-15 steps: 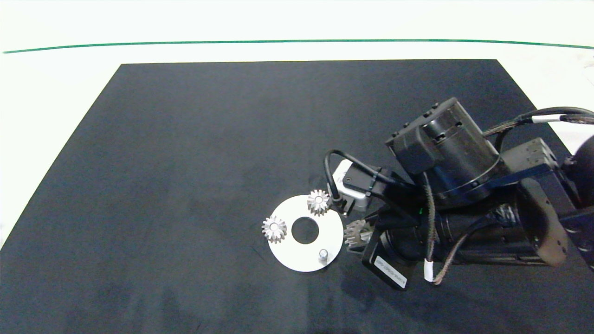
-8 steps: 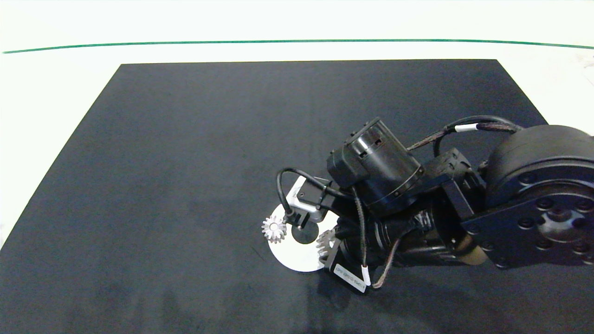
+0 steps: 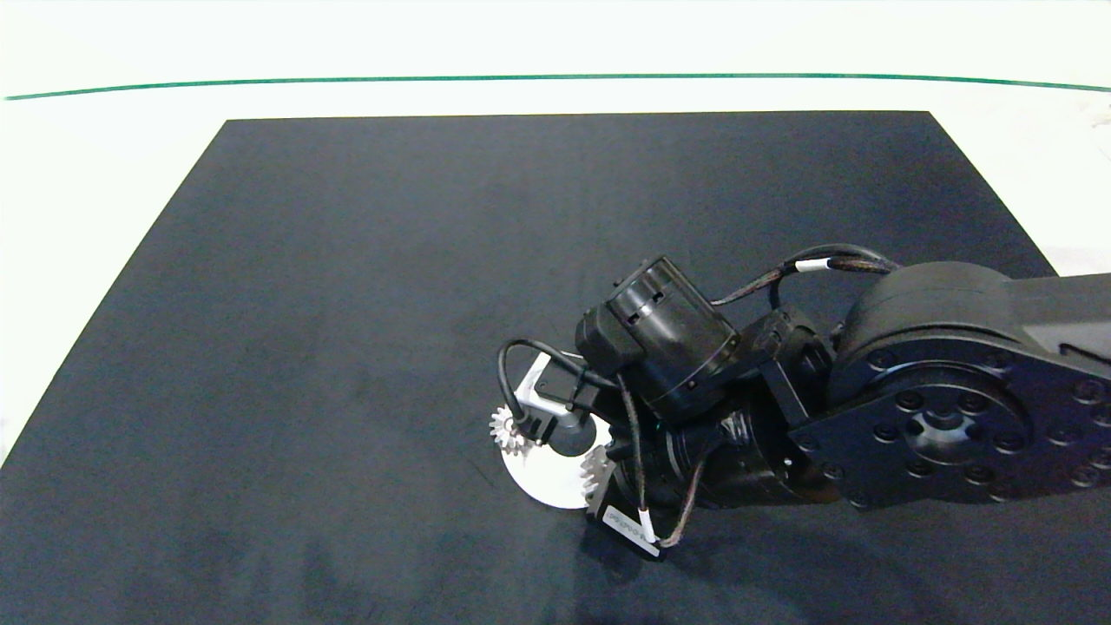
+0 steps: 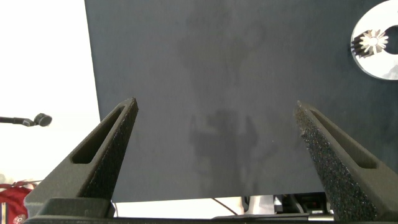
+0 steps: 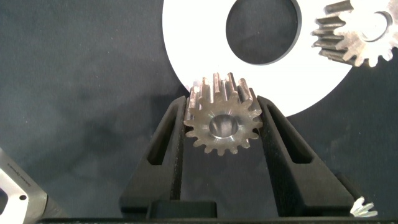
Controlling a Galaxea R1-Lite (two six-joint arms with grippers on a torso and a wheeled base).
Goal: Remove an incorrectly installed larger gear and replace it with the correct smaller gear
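Right gripper [image 5: 222, 127] is clamped on the smaller gear [image 5: 222, 122], held over the near-right rim of the white ring plate [image 5: 186, 37], just beside its centre hole. A second gear [image 3: 507, 429] sits on the plate's left rim. Plate lies on the black mat [image 3: 347, 260], right of centre toward the near edge. Left gripper [image 4: 217, 143] hangs over bare mat, fingers spread wide.

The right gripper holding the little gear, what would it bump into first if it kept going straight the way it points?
Probably the white ring plate: the right gripper, shut on the smaller gear, points straight at its near rim. Depth is unclear, so it might pass just above.
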